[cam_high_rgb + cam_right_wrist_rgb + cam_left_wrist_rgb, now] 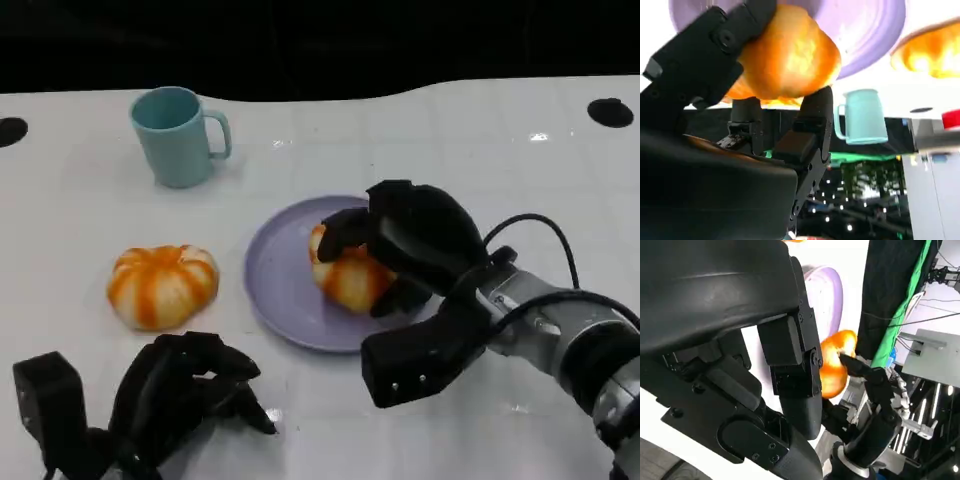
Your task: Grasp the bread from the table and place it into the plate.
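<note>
A round orange bread (352, 278) sits in the middle of the lilac plate (280, 290), and my right hand (415, 240) grips it from above and from the right. The right wrist view shows the bread (790, 55) clasped between black fingers (715, 55) against the plate (870, 30). My left hand (185, 390) rests low at the table's near left with its fingers bent and nothing in it. From the left wrist, the bread (836, 365) appears beside the plate (827, 295), with the right hand (875, 390) on it.
A second, pumpkin-shaped orange and white bread (162, 285) lies on the table left of the plate. A teal mug (178, 135) stands at the back left. Black round holes mark the white table's far corners (610, 112).
</note>
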Controlling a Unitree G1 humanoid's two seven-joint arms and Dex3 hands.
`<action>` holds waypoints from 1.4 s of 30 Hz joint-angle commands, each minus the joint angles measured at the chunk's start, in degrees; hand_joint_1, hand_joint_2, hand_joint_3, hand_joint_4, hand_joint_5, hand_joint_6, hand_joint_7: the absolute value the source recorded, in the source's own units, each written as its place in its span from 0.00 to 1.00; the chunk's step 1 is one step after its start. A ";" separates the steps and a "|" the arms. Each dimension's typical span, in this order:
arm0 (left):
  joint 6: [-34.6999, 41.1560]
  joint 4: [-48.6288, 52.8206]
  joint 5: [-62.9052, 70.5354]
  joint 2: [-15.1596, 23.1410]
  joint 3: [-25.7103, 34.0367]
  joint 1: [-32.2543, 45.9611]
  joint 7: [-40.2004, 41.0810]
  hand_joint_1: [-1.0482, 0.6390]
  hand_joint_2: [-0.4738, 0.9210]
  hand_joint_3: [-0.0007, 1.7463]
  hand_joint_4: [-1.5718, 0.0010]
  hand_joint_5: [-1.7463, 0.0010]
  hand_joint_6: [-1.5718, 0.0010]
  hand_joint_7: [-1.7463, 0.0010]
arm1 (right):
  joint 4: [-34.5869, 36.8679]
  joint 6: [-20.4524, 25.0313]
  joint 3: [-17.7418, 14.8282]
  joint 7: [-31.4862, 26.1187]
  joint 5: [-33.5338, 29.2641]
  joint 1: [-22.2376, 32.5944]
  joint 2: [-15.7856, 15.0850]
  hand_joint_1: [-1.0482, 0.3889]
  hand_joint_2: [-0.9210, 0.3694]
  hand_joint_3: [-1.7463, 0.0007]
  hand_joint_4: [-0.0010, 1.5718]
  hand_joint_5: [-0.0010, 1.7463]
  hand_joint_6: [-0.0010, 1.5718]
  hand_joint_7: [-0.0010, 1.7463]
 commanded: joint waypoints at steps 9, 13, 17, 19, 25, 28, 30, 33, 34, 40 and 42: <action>-0.09 -0.48 0.13 0.83 0.00 0.44 0.42 0.00 0.84 0.00 0.00 0.65 0.00 0.87 | -3.55 3.99 -1.17 11.14 3.25 -0.14 -1.18 0.30 0.00 0.91 0.14 0.16 0.20 0.00; 0.25 -0.35 -0.01 0.85 0.03 0.31 0.26 0.00 0.84 0.00 0.00 0.65 0.00 0.86 | -6.56 4.77 -1.39 14.50 4.06 0.71 -2.19 0.25 0.00 0.89 0.11 0.15 0.18 0.00; 0.15 -0.36 0.04 0.80 0.01 0.28 0.35 0.00 0.84 0.00 0.00 0.65 0.00 0.86 | -9.93 5.00 -2.17 17.79 5.16 2.11 -3.44 0.25 0.00 0.91 0.12 0.15 0.19 0.01; 0.05 -0.25 0.09 0.81 -0.02 0.22 0.31 0.00 0.84 0.00 0.00 0.65 0.00 0.86 | -11.51 4.95 -2.47 18.83 5.40 2.84 -4.23 0.25 0.00 0.92 0.13 0.16 0.20 0.01; -0.06 -0.16 0.15 0.77 -0.04 0.15 0.38 0.00 0.84 0.00 0.00 0.65 0.00 0.87 | -16.56 4.20 -3.00 19.08 5.19 5.26 -7.24 0.24 0.00 0.93 0.16 0.17 0.22 0.02; 0.40 -0.07 -0.04 0.79 0.01 -0.01 0.29 0.00 0.84 0.00 0.00 0.65 0.00 0.87 | -19.35 2.39 -3.95 18.17 5.89 7.22 -9.23 0.25 0.00 0.94 0.18 0.18 0.24 0.02; 0.50 -0.03 -0.13 0.73 0.05 -0.10 0.33 0.00 0.83 0.00 0.00 0.65 0.00 0.87 | -21.63 1.00 -5.17 18.12 6.94 8.96 -10.42 0.26 0.00 0.94 0.20 0.19 0.26 0.03; 0.04 0.25 0.03 0.71 0.06 -0.23 0.38 0.00 0.83 0.00 0.00 0.65 0.00 0.87 | -25.10 -0.18 -6.68 18.52 7.66 11.53 -12.13 0.27 0.00 0.94 0.23 0.21 0.29 0.04; -0.20 0.27 0.20 0.71 0.01 -0.22 0.54 0.00 0.84 0.00 0.00 0.65 0.00 0.87 | -26.35 -0.75 -7.24 19.13 8.26 12.50 -12.73 0.28 0.00 0.93 0.23 0.21 0.29 0.04; -0.22 0.18 0.12 0.67 -0.04 -0.15 0.40 0.00 0.84 0.00 0.00 0.65 0.00 0.87 | -31.64 -4.56 -9.97 18.28 9.78 18.03 -15.33 0.34 0.01 0.98 0.25 0.26 0.33 0.04; -0.34 0.20 0.20 0.65 -0.08 -0.14 0.49 0.00 0.84 0.00 0.00 0.65 0.00 0.87 | -32.81 -6.30 -11.32 17.71 11.11 20.11 -15.56 0.40 0.03 0.99 0.28 0.29 0.36 0.05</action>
